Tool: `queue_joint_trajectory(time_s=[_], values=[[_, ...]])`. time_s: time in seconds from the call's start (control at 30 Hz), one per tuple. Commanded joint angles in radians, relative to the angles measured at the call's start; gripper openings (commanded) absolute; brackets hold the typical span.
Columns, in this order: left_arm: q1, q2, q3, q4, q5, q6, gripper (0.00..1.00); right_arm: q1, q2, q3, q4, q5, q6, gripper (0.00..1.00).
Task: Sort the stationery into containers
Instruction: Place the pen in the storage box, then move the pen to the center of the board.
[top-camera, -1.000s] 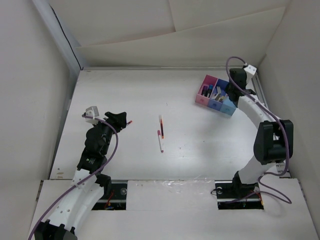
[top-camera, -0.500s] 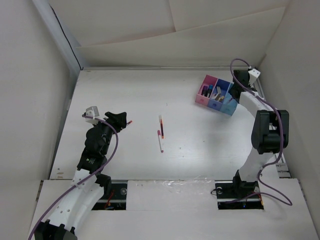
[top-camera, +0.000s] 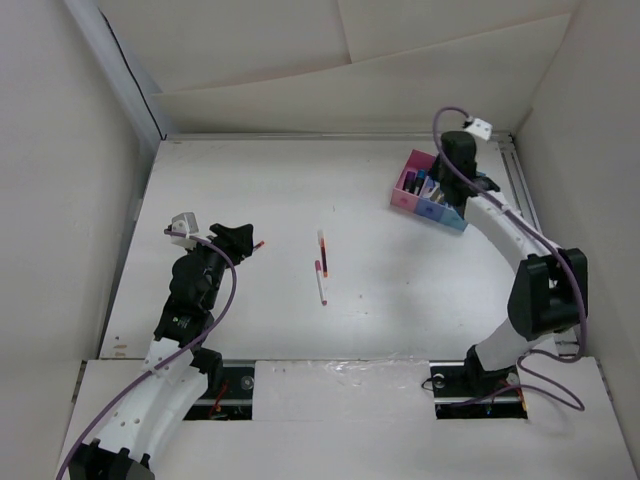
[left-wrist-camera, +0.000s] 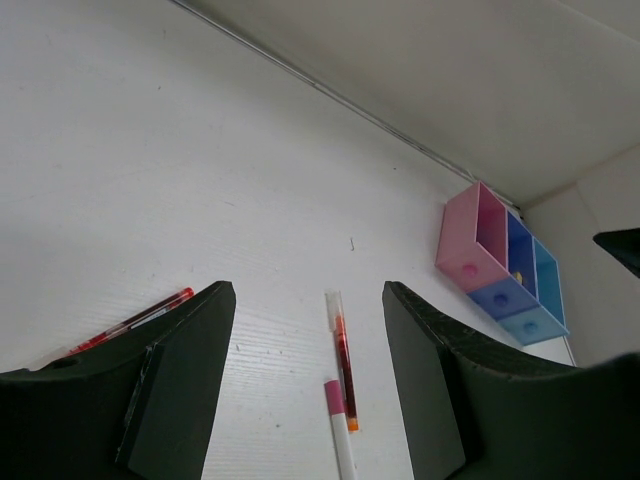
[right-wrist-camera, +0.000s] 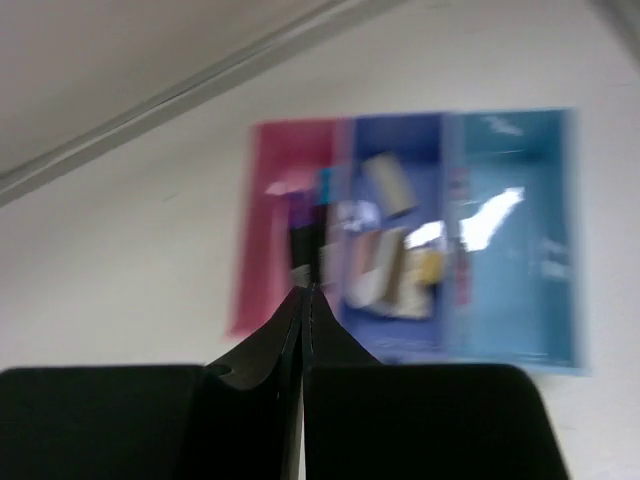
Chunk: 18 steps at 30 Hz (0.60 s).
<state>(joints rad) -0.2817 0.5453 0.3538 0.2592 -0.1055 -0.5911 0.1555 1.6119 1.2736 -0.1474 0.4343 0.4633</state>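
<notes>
My left gripper (top-camera: 243, 240) is open and empty, high over the table at the left (left-wrist-camera: 308, 295). A red pen (top-camera: 258, 244) lies just beside it, and shows by the left finger (left-wrist-camera: 135, 320). A clear pen with red ink (top-camera: 322, 247) (left-wrist-camera: 342, 360) and a white pen with a pink cap (top-camera: 320, 283) (left-wrist-camera: 338, 430) lie mid-table, ahead of the open jaws. The three-compartment tray (top-camera: 412, 188) (left-wrist-camera: 470, 250) stands far right. My right gripper (top-camera: 450, 178) is shut and hangs over it (right-wrist-camera: 305, 292). The tray's pink (right-wrist-camera: 275, 230), dark blue (right-wrist-camera: 400, 300) and cyan bins (right-wrist-camera: 510, 280) look blurred, with several items inside.
White walls close in the table on the left, back and right. A wall seam (left-wrist-camera: 350, 105) runs behind the tray. Purple cables trail along both arms (top-camera: 225, 290).
My right arm has swung left from the tray's right side to over the tray. The left arm and the pens have not moved.
</notes>
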Motion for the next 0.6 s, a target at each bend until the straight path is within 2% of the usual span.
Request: queue_joint_trajectory(time_s=[0.0, 0.07, 0.2, 0.27, 0.47, 0.57], values=[[-0.002, -0.011, 0.036, 0.049, 0.000, 0.011, 0.58, 0.175, 0.012, -0.023, 0.066, -0.106, -0.043, 0.00], [-0.002, -0.011, 0.036, 0.049, 0.000, 0.011, 0.58, 0.281, 0.058, -0.013, 0.066, -0.138, -0.054, 0.00], [-0.002, -0.011, 0.036, 0.049, 0.000, 0.011, 0.58, 0.418, 0.180, 0.030, 0.042, -0.183, -0.068, 0.15], [-0.002, -0.011, 0.036, 0.049, 0.000, 0.011, 0.58, 0.494, 0.239, 0.056, 0.042, -0.213, -0.078, 0.30], [-0.002, -0.011, 0.036, 0.049, 0.000, 0.011, 0.58, 0.630, 0.347, 0.144, -0.033, -0.149, -0.101, 0.52], [-0.002, -0.011, 0.036, 0.049, 0.000, 0.011, 0.58, 0.641, 0.379, 0.153, -0.043, -0.138, -0.101, 0.52]])
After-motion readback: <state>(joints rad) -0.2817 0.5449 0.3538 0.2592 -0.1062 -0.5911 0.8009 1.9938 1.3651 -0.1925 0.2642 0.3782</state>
